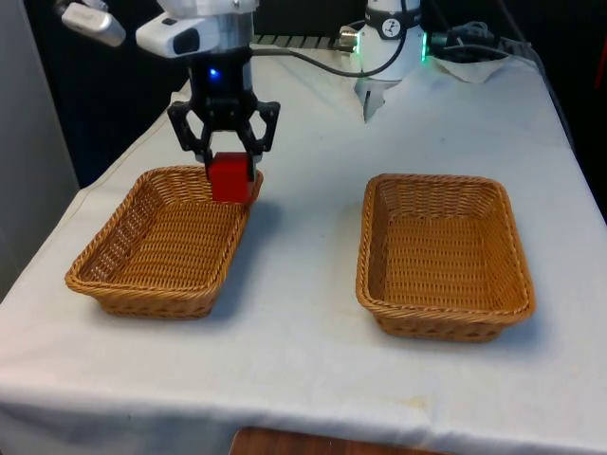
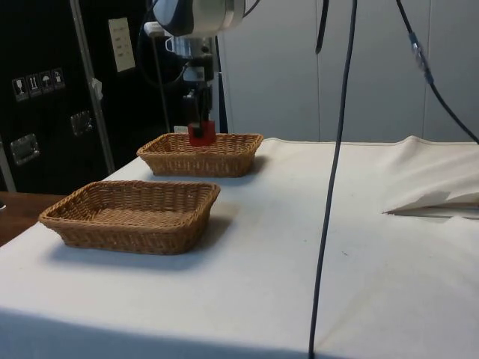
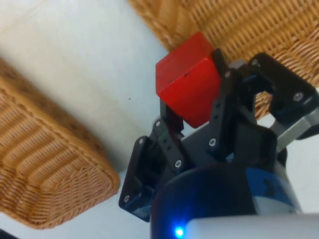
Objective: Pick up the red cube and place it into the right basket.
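Note:
My black gripper (image 1: 228, 166) is shut on the red cube (image 1: 229, 177) and holds it in the air above the far right corner of the wicker basket (image 1: 123, 270) on the front view's left. From the side, the cube (image 2: 200, 133) hangs just over the far basket (image 2: 224, 161). The second wicker basket (image 1: 517, 275) sits on the front view's right, apart from the gripper. In the wrist view the cube (image 3: 187, 82) sits between the fingers (image 3: 219, 107), over a basket rim (image 3: 164, 25) and the white cloth.
Both baskets are empty inside. White cloth (image 1: 303, 284) runs between them. A black cable (image 2: 333, 179) hangs down in the side view's foreground. Folds of cloth (image 1: 375, 95) lie at the robot's base.

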Action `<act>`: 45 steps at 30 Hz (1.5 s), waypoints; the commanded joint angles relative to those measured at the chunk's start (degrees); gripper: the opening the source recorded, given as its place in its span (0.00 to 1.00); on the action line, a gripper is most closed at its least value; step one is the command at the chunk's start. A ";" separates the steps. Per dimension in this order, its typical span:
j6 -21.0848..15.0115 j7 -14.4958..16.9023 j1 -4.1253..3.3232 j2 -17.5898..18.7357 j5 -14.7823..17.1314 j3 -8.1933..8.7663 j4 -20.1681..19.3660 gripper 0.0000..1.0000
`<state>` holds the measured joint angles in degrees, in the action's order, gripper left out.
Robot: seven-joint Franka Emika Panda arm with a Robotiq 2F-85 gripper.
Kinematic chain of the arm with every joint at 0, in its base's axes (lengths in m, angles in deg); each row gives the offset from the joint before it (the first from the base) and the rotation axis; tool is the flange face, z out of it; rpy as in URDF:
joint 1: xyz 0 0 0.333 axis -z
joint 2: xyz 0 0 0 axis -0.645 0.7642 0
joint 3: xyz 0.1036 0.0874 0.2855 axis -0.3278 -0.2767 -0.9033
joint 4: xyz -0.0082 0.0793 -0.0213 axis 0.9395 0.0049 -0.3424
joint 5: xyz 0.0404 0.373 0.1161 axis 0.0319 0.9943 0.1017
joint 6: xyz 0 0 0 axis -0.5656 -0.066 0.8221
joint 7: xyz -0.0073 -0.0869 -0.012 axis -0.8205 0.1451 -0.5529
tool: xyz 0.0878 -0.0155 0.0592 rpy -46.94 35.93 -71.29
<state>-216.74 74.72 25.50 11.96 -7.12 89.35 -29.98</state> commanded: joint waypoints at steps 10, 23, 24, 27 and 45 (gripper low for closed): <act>0.40 0.34 1.32 2.98 2.12 1.15 1.66 0.02; 0.29 1.20 1.72 6.07 5.21 3.21 2.86 0.02; 0.23 1.20 1.60 6.07 5.27 3.27 2.81 0.02; 0.06 1.15 1.43 6.02 5.27 3.32 2.64 0.02; -0.52 1.72 1.83 10.20 8.48 3.32 4.41 0.02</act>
<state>-217.26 76.38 27.16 22.10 1.25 92.73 -25.80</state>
